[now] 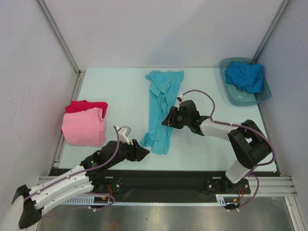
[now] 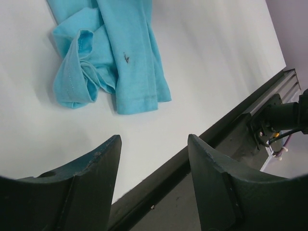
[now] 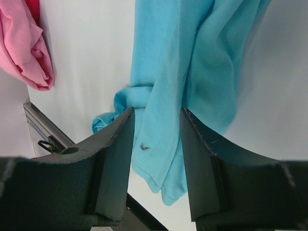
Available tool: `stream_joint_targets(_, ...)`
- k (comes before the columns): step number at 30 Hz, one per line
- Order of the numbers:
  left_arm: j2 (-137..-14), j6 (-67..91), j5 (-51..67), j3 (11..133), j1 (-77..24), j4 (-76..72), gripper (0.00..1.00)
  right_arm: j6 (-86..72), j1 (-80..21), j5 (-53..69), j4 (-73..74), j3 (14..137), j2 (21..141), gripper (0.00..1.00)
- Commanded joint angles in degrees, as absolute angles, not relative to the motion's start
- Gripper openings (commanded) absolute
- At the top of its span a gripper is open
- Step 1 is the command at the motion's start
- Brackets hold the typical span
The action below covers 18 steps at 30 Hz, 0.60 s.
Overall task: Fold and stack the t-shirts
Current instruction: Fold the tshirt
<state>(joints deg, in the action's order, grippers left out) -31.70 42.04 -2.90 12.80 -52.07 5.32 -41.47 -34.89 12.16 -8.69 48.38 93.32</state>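
As the turquoise t-shirt point(image 1: 161, 108) lies stretched in a long, rumpled strip down the middle of the table point(image 1: 115, 91), running from 12 o'clock towards 6, I have my right gripper point(image 1: 168, 120) down at its 3 o'clock edge, nearer the 6 o'clock end. Looking through the right wrist camera, my jaws stand apart, one either side of a lengthwise fold, and turquoise cloth point(image 3: 192, 57) fills the gap between them. Nothing is clamped, and I cannot tell whether the pads touch the fabric. A small dark speck point(image 3: 143, 147) sits on the cloth just beside one finger.

Over on the other side, my left gripper point(image 1: 140, 149) is low at 7 o'clock, just beside the shirt's near end. Its jaws are wide apart and hold nothing. From the left wrist camera I see bare table and the dark front rail point(image 2: 231, 130) between the fingers. The bunched near hem point(image 2: 120, 62) lies beyond their tips, apart from them, with the same dark speck point(image 2: 126, 58) on it.

At 9 o'clock, the pink t-shirt point(image 1: 84, 127) sits folded on top of the red t-shirt point(image 1: 84, 106), whose edge peeks out on the 12 o'clock side. Away at the 2 o'clock corner, the deeper blue t-shirt point(image 1: 245, 76) lies crumpled inside the grey tub point(image 1: 243, 99), well apart from both my grippers.
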Motion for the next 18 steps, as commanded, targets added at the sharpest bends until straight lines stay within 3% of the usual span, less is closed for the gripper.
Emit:
stream_joint_targets(1, -29.62, 42.72, -4.04, 12.66, -52.56, 7.64, 0.63, -40.43, -35.77, 11.25, -9.93, 50.27, 94.48, 0.47)
stream_joint_targets(7, -26.72, 42.54, -4.39, 12.92, -52.91, 10.11, 0.63, -40.52, -36.04, 10.99, -10.46, 49.75, 94.92, 0.44)
stream_joint_targets(10, -26.46, 42.71, -4.39, 12.66, -53.0, 10.46, 0.63, -40.25, -36.21, 10.99, -10.63, 50.27, 95.89, 0.32)
stream_joint_targets(14, -25.67, 42.89, -4.48, 12.39, -53.17, 10.9, 0.63, -40.17, -36.21, 11.42, -10.63, 51.59, 97.91, 0.0)
stream_joint_targets(18, -24.0, 43.07, -4.92, 12.22, -53.26, 12.13, 0.62, -40.25, -36.21, 12.39, -10.55, 54.04, 100.28, 0.0)
